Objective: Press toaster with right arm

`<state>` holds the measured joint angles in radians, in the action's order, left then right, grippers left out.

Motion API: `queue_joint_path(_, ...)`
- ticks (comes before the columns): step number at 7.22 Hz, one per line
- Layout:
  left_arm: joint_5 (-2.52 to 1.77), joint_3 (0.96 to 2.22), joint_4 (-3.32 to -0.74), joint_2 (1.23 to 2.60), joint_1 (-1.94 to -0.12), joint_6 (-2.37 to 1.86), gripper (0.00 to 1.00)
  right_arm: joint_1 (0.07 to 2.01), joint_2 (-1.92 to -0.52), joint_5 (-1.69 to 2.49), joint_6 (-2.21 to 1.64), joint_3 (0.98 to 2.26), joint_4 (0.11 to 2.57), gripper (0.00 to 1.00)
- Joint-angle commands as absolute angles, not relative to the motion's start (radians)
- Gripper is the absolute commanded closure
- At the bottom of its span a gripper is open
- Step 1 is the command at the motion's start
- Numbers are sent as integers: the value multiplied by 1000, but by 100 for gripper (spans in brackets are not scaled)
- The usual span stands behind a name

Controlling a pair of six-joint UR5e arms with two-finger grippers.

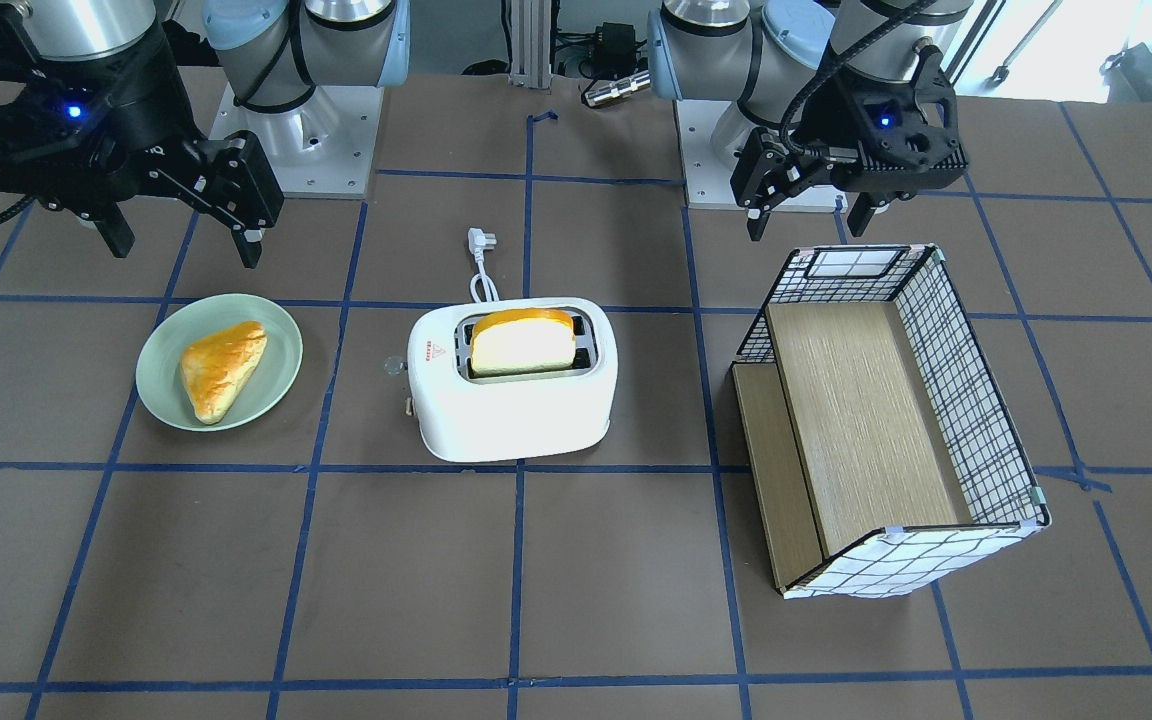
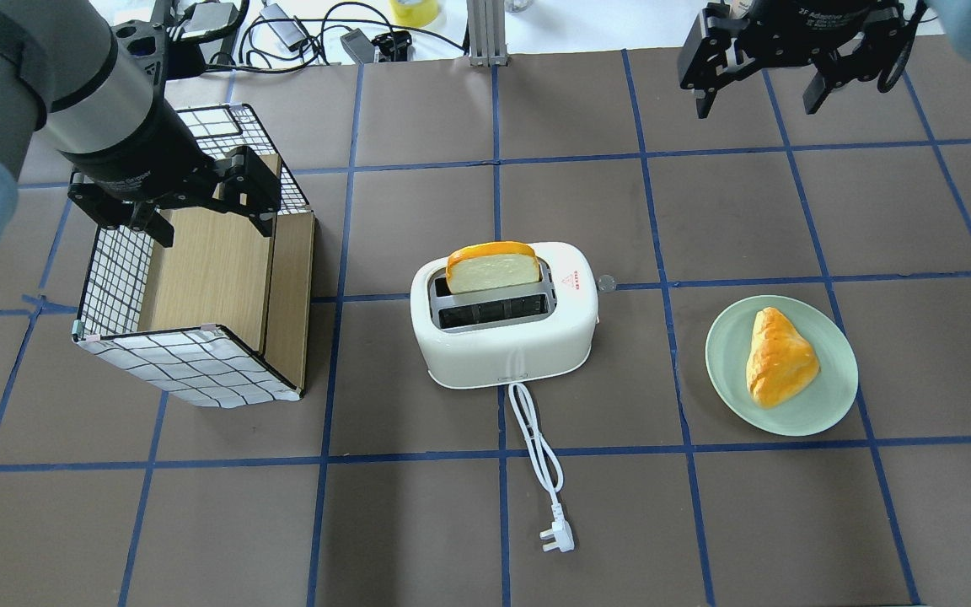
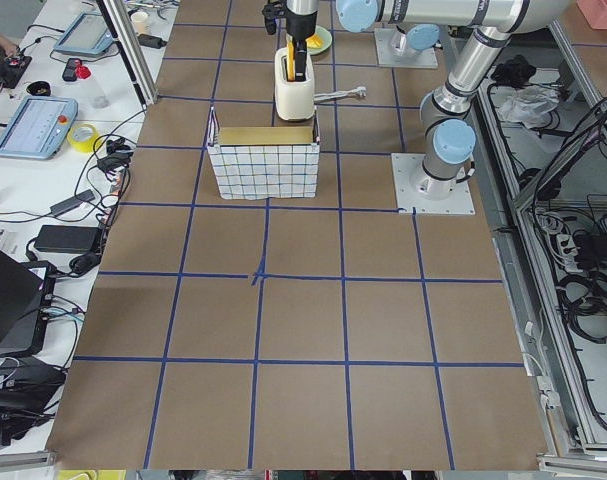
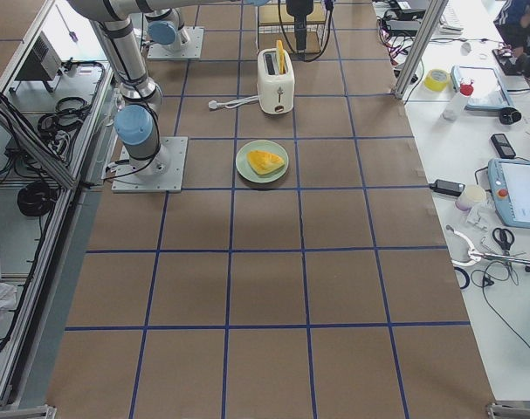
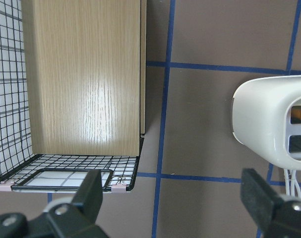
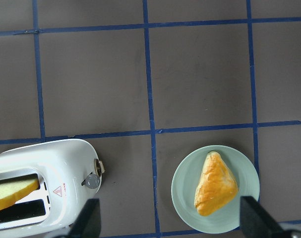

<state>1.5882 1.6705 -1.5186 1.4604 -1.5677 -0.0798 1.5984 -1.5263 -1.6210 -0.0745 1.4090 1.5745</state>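
Note:
The white toaster [image 1: 511,410] stands mid-table with a bread slice [image 1: 521,345] upright in one slot. It also shows in the overhead view [image 2: 506,346] and the right wrist view [image 6: 36,163]. Its lever knob [image 6: 93,181] sticks out of the end that faces the plate. My right gripper [image 1: 186,230] is open and empty, high above the table, off to the plate side of the toaster; in the overhead view it [image 2: 755,105] is at the far right. My left gripper [image 2: 214,232] is open and empty over the checked basket [image 2: 115,270].
A pale green plate [image 1: 161,350] with a golden pastry [image 1: 223,368] lies on the lever side of the toaster. The toaster's white cord and plug [image 2: 557,535] trail toward the robot. The basket [image 1: 976,400] with its wooden board lies on the toaster's other side.

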Motion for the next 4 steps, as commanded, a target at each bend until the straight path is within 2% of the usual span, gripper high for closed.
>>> queue_joint_path(1, 1588, 1671, -1519, 1460, -1568, -80, 0, 1598, -1528, -1621, -75, 1411, 1572, 0)
queue_joint_path(4, 1588, 1671, -1519, 1460, -1568, -80, 0, 1598, -1529, -1621, -74, 1411, 1560, 0)
